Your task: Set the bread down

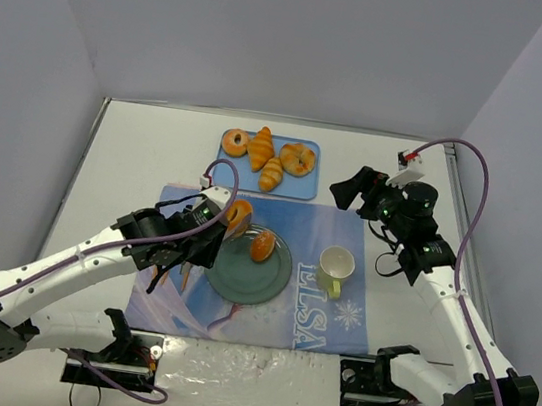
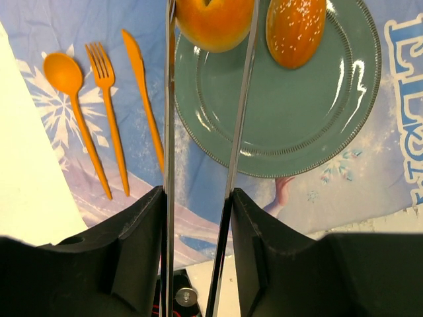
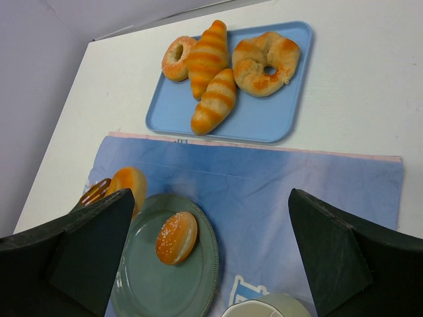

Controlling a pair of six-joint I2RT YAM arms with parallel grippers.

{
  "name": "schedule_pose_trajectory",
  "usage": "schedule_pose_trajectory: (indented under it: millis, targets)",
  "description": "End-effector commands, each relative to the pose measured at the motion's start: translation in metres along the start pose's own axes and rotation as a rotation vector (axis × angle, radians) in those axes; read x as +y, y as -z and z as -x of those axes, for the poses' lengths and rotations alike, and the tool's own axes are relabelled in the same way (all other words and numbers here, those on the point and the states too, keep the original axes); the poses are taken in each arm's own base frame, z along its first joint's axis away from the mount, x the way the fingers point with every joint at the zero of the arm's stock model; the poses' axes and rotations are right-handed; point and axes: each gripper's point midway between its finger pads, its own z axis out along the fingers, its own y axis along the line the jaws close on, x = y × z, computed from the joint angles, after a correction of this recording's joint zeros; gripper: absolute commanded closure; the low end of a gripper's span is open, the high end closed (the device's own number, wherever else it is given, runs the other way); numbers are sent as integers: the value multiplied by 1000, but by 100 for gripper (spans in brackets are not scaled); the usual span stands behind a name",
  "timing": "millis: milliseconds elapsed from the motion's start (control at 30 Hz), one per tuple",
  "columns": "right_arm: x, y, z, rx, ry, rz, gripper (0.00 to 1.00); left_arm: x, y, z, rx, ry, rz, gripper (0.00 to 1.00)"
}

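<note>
Above the white surface (image 1: 138, 144), the top view shows the left fingers (image 1: 229, 219) clamped on an orange roll (image 1: 240, 216) at the left rim of the green plate (image 1: 240, 281). A sesame bun (image 1: 262, 246) lies on the plate. The right fingers (image 1: 346, 190) hover near the blue tray (image 1: 293, 188).

In the left wrist view, the thin fingers press the roll from both sides over the plate's edge. A spoon (image 2: 66, 76), fork (image 2: 106, 99) and knife (image 2: 142, 89) lie on the placemat (image 2: 39, 33) beside the plate.

In the right wrist view, the right fingers stand wide apart, holding nothing, and the roll hangs just left of the plate.
</note>
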Motion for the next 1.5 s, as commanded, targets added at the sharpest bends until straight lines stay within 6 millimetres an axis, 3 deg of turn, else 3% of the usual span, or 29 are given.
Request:
schedule_pose_trajectory:
  millis: [0, 300, 700, 1100, 1467]
  targets:
    - [19, 0, 31, -100, 39, 62, 0, -4, 11, 0, -49, 79, -37, 77]
    - [17, 0, 28, -94, 39, 57, 0, -6, 2, -30, 16, 81, -41, 78]
    - [18, -1, 26, -88, 38, 56, 0, -11, -1, -50, 54, 74, -52, 73]
    - [20, -1, 29, -95, 41, 60, 0, -10, 4, -43, 34, 80, -42, 48]
    - [21, -2, 30, -92, 45, 63, 0, -5, 25, -18, -44, 92, -46, 46]
